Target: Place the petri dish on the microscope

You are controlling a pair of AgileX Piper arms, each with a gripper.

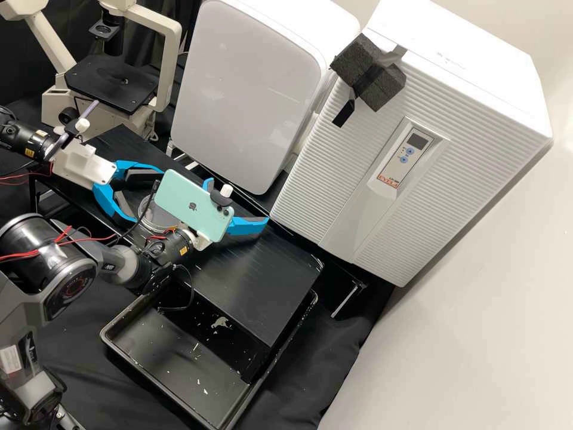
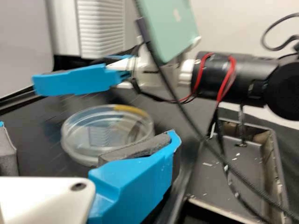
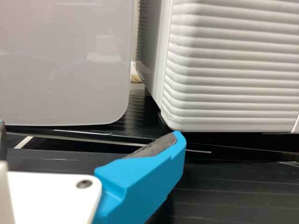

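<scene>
A big white cabinet with a ribbed front and a small control panel is the largest thing here, standing beyond the black ribbed worktop. Beside it is a second white unit with a smooth, glossy grey face. The cream-coloured microscope, with its flat black stage, stands at the upper left of the high view. A black tray, flecked with pale scraps, lies partly below the edge of the worktop.

The left hand is open, its blue fingers spread near the dish. The right hand is also open, holding nothing, over the worktop with its fingers wide apart; a mint-green phone is mounted above it. A dark foam block is strapped to the cabinet's upper edge.

Smallest is the clear petri dish, with yellow along part of its rim. It lies flat on the worktop, well apart from the microscope.
</scene>
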